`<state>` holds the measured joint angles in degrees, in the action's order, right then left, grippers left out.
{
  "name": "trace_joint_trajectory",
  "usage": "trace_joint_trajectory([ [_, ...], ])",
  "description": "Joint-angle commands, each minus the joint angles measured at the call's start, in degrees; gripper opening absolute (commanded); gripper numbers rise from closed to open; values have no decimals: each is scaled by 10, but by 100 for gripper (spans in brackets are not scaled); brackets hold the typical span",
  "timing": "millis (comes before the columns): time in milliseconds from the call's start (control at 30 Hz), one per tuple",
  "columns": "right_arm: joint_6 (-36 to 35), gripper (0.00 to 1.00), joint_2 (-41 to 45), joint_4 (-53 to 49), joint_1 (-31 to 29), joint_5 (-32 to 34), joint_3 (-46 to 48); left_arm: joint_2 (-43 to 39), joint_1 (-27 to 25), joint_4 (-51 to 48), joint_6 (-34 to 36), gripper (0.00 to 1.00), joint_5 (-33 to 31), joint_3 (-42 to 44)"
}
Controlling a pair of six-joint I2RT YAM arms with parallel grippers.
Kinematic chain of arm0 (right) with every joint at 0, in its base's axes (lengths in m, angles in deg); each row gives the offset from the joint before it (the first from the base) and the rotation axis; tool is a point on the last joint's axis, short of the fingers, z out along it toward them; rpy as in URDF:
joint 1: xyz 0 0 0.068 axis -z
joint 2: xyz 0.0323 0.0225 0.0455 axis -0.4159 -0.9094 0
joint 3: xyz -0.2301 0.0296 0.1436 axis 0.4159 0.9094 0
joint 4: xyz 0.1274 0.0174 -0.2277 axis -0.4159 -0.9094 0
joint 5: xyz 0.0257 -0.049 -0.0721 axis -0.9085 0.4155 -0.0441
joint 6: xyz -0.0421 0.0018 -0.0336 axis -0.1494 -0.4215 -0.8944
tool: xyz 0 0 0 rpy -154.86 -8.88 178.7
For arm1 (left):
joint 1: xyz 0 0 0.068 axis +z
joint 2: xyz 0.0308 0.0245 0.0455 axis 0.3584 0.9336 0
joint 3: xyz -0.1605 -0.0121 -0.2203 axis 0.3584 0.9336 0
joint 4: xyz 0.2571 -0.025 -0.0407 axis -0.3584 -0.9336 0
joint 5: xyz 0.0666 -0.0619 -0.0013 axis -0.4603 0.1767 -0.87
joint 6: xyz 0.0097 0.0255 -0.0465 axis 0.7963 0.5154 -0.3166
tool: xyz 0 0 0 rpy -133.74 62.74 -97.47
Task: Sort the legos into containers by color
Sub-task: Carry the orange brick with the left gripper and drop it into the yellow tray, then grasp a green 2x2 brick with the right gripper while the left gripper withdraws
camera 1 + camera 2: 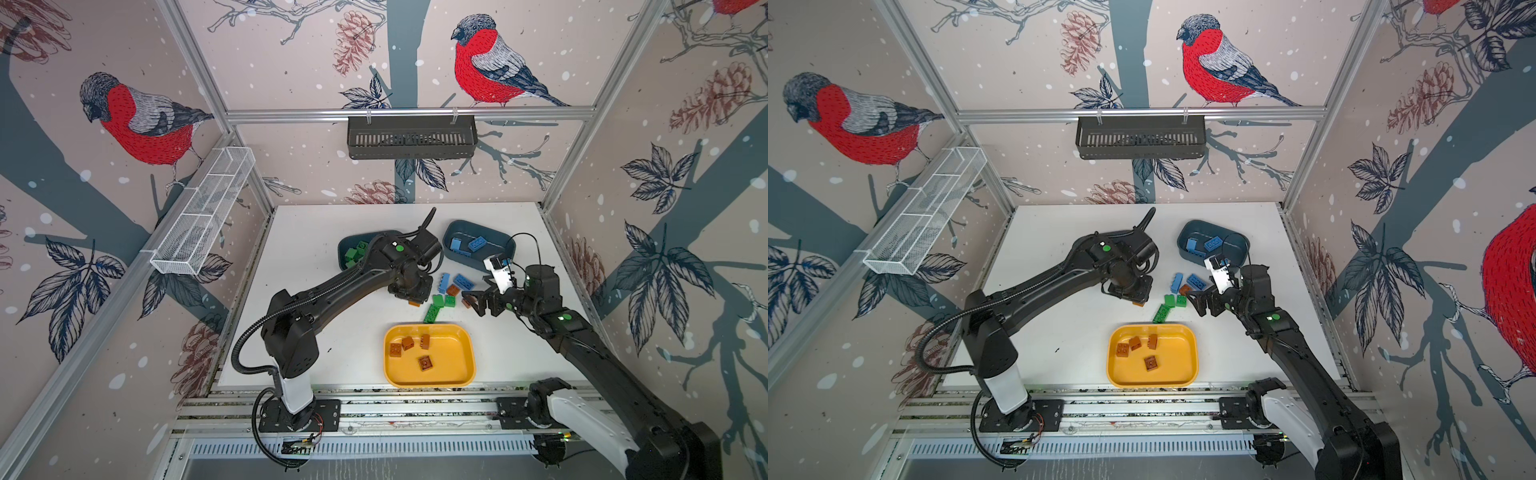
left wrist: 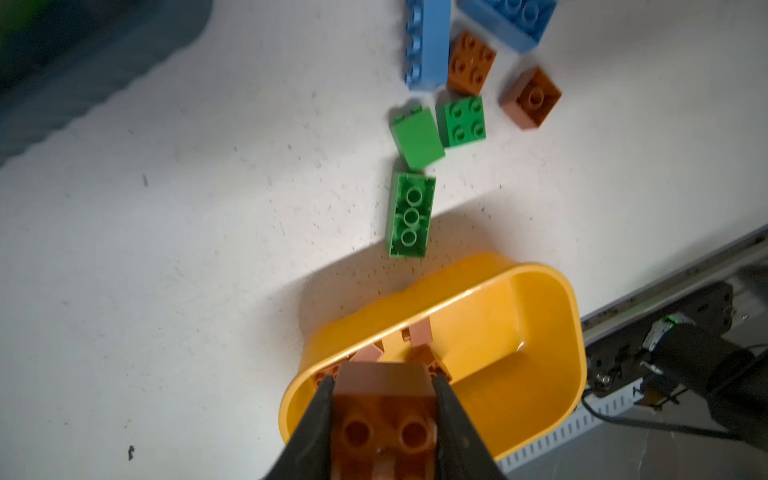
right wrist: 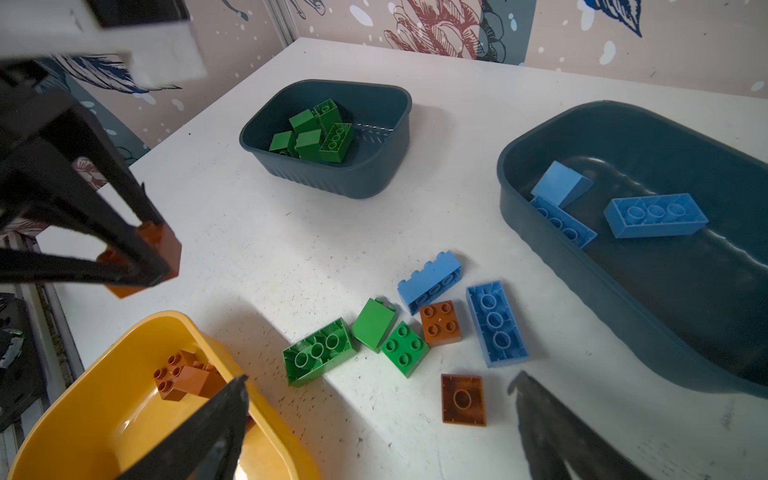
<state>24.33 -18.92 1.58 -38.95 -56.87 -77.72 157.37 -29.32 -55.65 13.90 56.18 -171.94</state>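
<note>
Across the white table [image 1: 316,232]: seven loose legos [image 3: 404,349] lie in a close cluster between the two teal tubs and the yellow tray [image 1: 428,377].
Loose green: a green oblong [image 3: 320,351] lies hollow side up. A green square [image 3: 404,349] sits studs up. A smooth-faced green brick [image 3: 374,322] is tipped on its side. The three are touching or nearly so.
Loose light blue: a blue oblong on edge [image 3: 430,282] lies beside a blue upturned oblong [image 3: 496,324] that shows three rings.
Loose brown: a brown studded square [image 3: 439,323] sits between the two blue bricks. A brown upturned square [image 3: 463,399] lies a little apart.
Teal tub with green [image 3: 332,174]: about five green bricks are heaped at one end.
Teal tub with blue [image 3: 582,257]: three light blue bricks show, two of them oblong and one turning up a plain smooth face.
Yellow tray contents: four small brown bricks lie in its left half in both top views.
Left gripper [image 2: 384,384]: the jaws are narrow and clamped on two opposite sides of a glossy held brown brick [image 2: 384,415]. Its studs face the wrist camera. It hangs clear of the table, beside the cluster and behind the tray.
Right gripper [image 1: 471,302]: the jaws are spread wide with nothing between them. It hangs well above the cluster's right edge, above the brown upturned square.
</note>
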Motion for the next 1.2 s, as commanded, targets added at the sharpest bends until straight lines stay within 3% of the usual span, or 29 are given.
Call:
trace_joint_trajectory([
  [0,-2,100,5,25,-6,-11,3,-32,-15,-2,-7,28,53,60],
  [267,-22,99,-9,4,-19,-7,0,-71,-38,73,-24,29,115,210],
  [533,-30,99,-56,-45,-20,-3,-30,-77,-35,76,-6,60,98,217],
  [667,3,99,-80,-42,-24,-13,-43,-74,-25,62,9,67,94,198],
  [800,66,99,-96,-22,-40,-7,-48,-89,13,43,33,68,77,174],
  [967,182,95,-122,-27,-87,62,-71,-120,72,58,58,70,79,134],
  [1167,314,93,-149,-49,-135,146,-93,-161,159,172,62,78,108,181],
])
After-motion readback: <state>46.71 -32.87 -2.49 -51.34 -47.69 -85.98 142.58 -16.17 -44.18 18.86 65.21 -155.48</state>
